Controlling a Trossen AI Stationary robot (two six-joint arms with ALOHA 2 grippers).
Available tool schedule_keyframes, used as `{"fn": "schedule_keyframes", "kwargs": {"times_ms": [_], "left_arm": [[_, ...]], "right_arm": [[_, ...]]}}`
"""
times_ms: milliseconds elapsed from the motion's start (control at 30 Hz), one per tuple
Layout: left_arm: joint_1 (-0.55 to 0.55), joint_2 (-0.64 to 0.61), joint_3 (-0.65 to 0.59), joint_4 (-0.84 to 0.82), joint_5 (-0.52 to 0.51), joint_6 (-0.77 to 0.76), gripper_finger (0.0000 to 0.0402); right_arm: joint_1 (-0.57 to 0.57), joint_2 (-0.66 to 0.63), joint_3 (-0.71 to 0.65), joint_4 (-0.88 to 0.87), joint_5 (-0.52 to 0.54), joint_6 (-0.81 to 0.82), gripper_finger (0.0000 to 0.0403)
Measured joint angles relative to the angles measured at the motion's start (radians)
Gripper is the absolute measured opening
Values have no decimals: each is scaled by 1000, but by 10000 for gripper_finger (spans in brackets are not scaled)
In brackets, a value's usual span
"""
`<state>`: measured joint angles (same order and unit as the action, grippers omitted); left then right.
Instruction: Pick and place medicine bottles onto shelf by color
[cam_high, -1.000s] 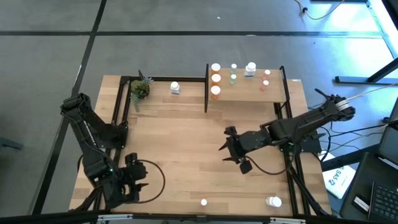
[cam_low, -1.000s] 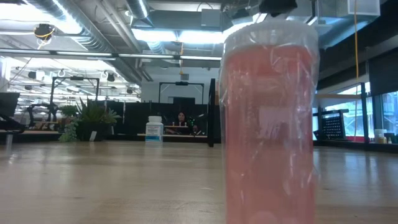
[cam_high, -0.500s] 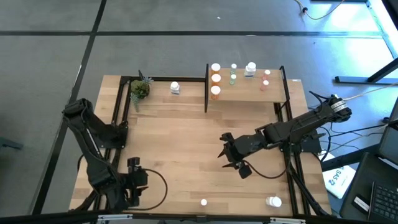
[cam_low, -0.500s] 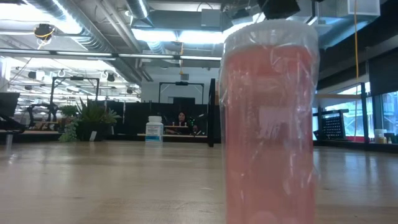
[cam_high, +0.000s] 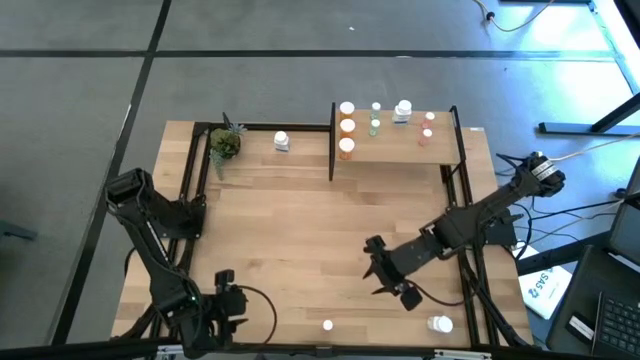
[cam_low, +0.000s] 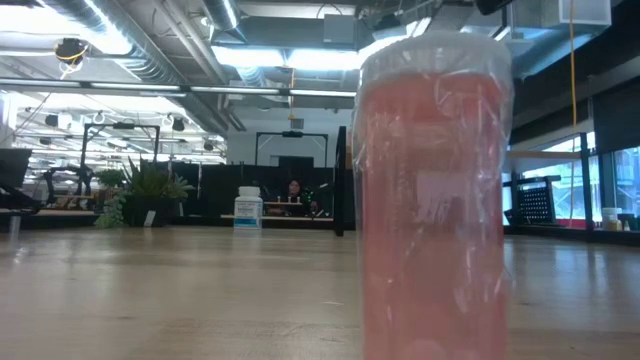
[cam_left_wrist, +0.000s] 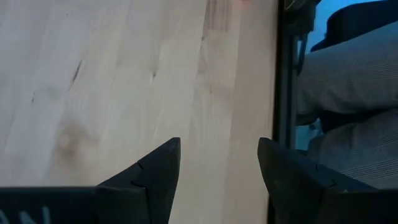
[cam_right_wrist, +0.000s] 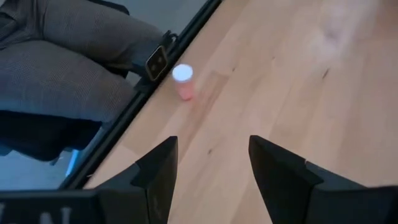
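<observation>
High view: right end effector, fingers parted and empty, sits just shelf-side of the pink bottle at the desk's near edge; left end effector, also released, is about as near. Since a second ago both arms have pulled toward that edge. Shelf far off.

Right wrist view: bottle upright, ahead, left of the finger gap.

We see a pinkish-red bottle so close in the low view that its base is cut off, hiding the shelf behind (shelf bottles too small to read labels).
</observation>
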<state>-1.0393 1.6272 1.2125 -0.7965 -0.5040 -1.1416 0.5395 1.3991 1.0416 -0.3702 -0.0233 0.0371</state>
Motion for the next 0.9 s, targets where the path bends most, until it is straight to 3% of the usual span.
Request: {"fn": "schedule_keyframes", "kwargs": {"times_ms": [233,433,900], "left_arm": [[19,0,0,6,-11,6,208],[62,1,0,29,-42,93,208],[111,2,0,101,-36,210,208]], "right_arm": [[71,0,0,-24,7,68,200],[86,1,0,-20,134,36,200],[81,35,0,59,135,-29,200]]}}
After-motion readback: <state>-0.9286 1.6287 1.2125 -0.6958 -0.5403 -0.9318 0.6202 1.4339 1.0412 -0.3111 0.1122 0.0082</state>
